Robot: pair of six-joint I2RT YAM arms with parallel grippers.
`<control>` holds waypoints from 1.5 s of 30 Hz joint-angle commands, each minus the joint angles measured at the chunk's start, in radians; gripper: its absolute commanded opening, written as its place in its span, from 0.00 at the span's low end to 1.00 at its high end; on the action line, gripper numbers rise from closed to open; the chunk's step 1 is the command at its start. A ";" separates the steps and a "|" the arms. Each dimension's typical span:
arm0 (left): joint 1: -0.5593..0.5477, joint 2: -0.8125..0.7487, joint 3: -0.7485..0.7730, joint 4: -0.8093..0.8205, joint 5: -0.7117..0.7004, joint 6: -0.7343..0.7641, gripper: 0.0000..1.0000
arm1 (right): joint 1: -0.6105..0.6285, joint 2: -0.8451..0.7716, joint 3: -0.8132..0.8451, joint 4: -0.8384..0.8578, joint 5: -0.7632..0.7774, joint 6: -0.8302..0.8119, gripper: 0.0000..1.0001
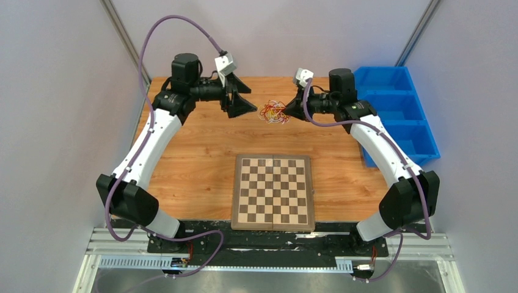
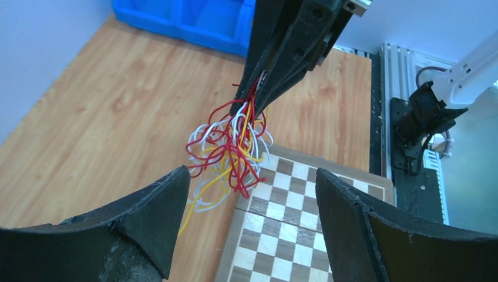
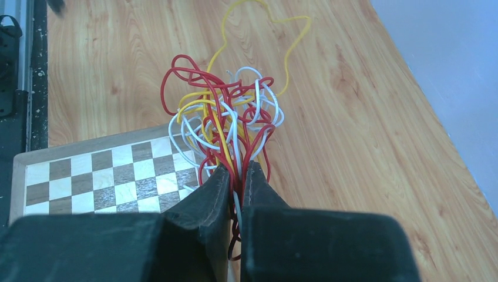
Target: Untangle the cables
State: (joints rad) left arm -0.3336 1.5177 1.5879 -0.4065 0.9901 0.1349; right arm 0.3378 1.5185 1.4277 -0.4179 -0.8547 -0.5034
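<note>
Both arms reach forward, wrists turned toward each other; the left gripper (image 1: 250,99) gapes wide, the right gripper (image 1: 289,110) pinches the cables (image 1: 273,113)

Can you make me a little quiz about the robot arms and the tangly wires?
1. True or false: the left claw is open and holds nothing.
2. What is the right claw shut on? A: a spoon. B: the cables. C: nothing.
3. Which three colours do the cables have?

Key: 1 true; 2 B; 3 red, white and yellow.
</note>
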 commanded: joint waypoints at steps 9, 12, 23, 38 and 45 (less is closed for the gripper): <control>-0.062 0.115 -0.029 -0.003 -0.036 -0.020 0.08 | 0.057 -0.040 0.078 0.023 -0.017 -0.043 0.14; -0.037 0.071 -0.127 0.152 0.033 -0.202 0.00 | 0.028 -0.032 0.078 0.024 0.003 0.007 0.53; 0.060 0.038 -0.342 0.838 -0.040 -0.816 0.00 | -0.095 0.012 -0.008 0.340 -0.023 0.786 0.85; 0.012 0.053 -0.359 0.980 -0.016 -0.989 0.00 | 0.010 0.141 0.021 0.579 0.092 0.877 0.26; 0.055 -0.029 -0.379 0.931 0.050 -0.967 0.00 | -0.036 0.096 -0.022 0.428 0.436 0.697 0.00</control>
State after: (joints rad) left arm -0.3000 1.5791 1.2167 0.5045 0.9684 -0.8326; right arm 0.3412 1.6596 1.4071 0.0498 -0.6552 0.2913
